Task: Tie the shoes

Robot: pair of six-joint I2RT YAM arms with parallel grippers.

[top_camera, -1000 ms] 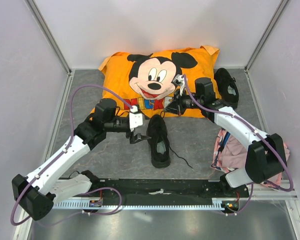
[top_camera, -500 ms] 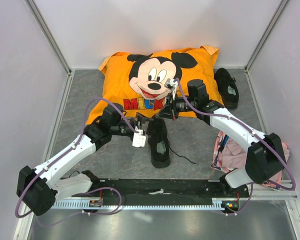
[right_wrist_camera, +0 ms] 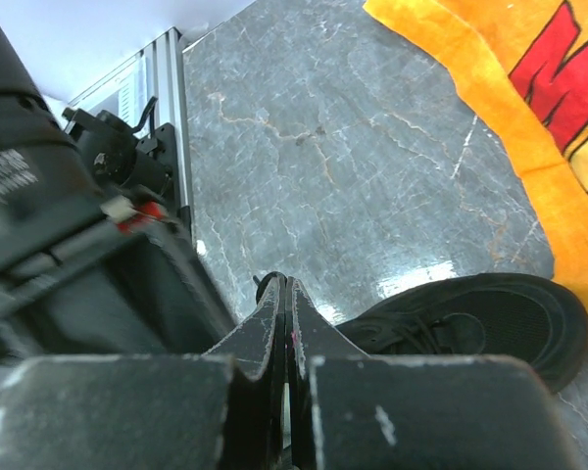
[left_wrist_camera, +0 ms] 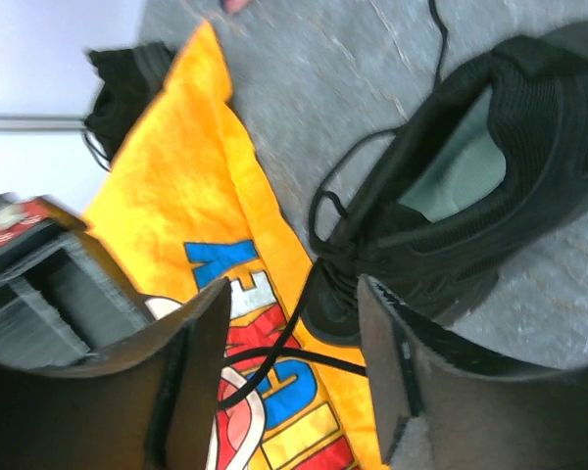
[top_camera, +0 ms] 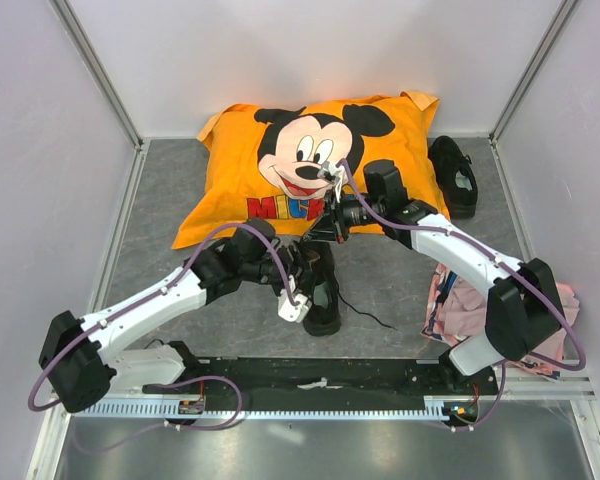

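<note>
One black shoe point(top_camera: 323, 300) lies mid-table with its toe at the orange pillow's edge; the left wrist view shows its pale insole point(left_wrist_camera: 461, 166). The other shoe point(top_camera: 453, 175) rests at the back right, beside the pillow. My left gripper point(top_camera: 302, 270) hovers over the near shoe's toe. It is open, and two crossing strands of black lace point(left_wrist_camera: 274, 351) run between its fingers point(left_wrist_camera: 201, 372) without touching them. My right gripper point(top_camera: 324, 226) sits just beyond the toe, shut on a lace, with a small black loop point(right_wrist_camera: 268, 286) poking out at its tip.
An orange Mickey Mouse pillow point(top_camera: 320, 150) fills the back middle of the table. A pink cloth point(top_camera: 470, 300) is bunched at the right, by the right arm's base. A loose lace point(top_camera: 365, 315) trails right of the near shoe. Walls close in the table on three sides.
My left arm has swung right and forward to the near shoe's toe, its jaws narrowing around the laces. The right gripper has shifted left toward the toe and stayed shut.
</note>
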